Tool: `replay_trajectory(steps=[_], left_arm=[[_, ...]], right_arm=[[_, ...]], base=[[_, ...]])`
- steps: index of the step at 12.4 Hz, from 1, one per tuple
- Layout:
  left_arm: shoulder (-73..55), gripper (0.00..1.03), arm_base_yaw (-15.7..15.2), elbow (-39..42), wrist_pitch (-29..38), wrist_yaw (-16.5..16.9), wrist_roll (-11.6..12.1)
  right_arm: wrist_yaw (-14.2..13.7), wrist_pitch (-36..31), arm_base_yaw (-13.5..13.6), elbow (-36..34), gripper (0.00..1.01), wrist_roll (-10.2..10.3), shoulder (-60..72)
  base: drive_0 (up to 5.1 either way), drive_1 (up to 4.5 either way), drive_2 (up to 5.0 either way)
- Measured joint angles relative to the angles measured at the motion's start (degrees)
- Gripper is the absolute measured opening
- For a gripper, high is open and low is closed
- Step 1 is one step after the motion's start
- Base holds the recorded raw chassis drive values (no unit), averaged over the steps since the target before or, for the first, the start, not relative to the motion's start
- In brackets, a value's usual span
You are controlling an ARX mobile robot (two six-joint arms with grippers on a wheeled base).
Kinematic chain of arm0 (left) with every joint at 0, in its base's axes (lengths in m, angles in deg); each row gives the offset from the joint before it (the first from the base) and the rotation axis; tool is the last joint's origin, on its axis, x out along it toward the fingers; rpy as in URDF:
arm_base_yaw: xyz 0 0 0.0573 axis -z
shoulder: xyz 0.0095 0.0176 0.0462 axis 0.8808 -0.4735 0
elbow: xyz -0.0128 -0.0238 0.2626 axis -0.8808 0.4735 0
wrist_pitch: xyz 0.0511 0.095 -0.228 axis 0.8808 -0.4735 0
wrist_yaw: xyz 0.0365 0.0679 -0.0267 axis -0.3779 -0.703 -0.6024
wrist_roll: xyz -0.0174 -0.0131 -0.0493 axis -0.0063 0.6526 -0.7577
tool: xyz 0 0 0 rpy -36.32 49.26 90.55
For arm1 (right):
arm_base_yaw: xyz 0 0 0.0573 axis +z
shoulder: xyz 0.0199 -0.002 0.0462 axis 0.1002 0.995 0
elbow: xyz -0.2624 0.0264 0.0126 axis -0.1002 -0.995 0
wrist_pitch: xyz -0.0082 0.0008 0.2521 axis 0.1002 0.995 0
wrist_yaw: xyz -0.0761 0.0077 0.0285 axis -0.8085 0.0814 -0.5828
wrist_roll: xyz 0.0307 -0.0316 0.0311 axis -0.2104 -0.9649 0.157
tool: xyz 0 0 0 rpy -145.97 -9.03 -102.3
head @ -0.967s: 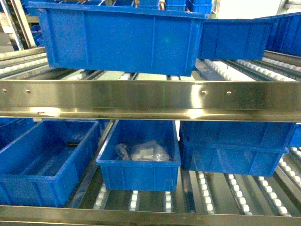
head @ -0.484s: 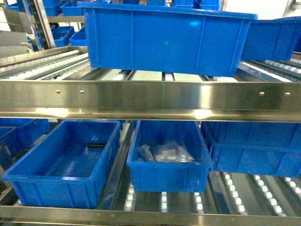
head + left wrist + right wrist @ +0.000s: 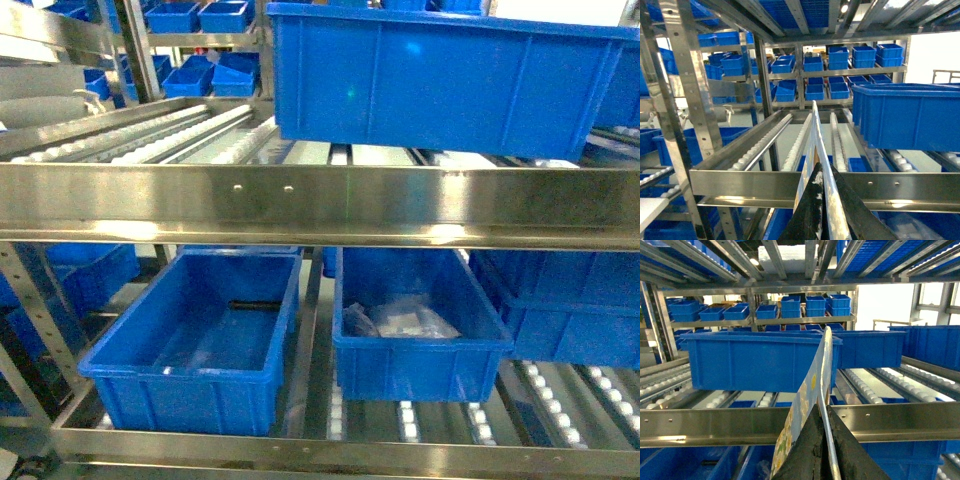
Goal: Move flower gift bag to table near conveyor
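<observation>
- Here the head view is filled by the conveyor [image 3: 320, 205], its shiny steel rail running straight across, with tracks of small white rollers [image 3: 150, 135] sloping behind it.
- On the upper level a large blue bin [image 3: 450, 75] sits on the rollers at the right.
- Below the rail, an open blue bin [image 3: 195, 340] stands beside a second blue bin [image 3: 420, 335] that holds some clear plastic bags [image 3: 400, 322]; more bins are stacked to the right.
- The left gripper [image 3: 822, 215] is clenched on a thin upright edge of the flower gift bag [image 3: 816, 150], which rises pale in front of the rack.
- The right gripper [image 3: 821, 450] is likewise pinched shut on the bag's other edge, where a flowered print [image 3: 790, 430] shows on the panel.
- Neither gripper nor the bag shows in the head view.
- Rows of small blue bins [image 3: 840, 70] fill shelves far behind.
</observation>
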Motion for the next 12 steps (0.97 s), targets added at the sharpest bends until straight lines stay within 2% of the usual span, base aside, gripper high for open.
replay_trajectory(steps=[12], left_arm=[[0.0, 0.02, 0.0, 0.0, 0.1, 0.0, 0.0]], right_arm=[[0.0, 0.0, 0.0, 0.0, 0.02, 0.0, 0.0]], base=[[-4.8, 1.32, 3.5]])
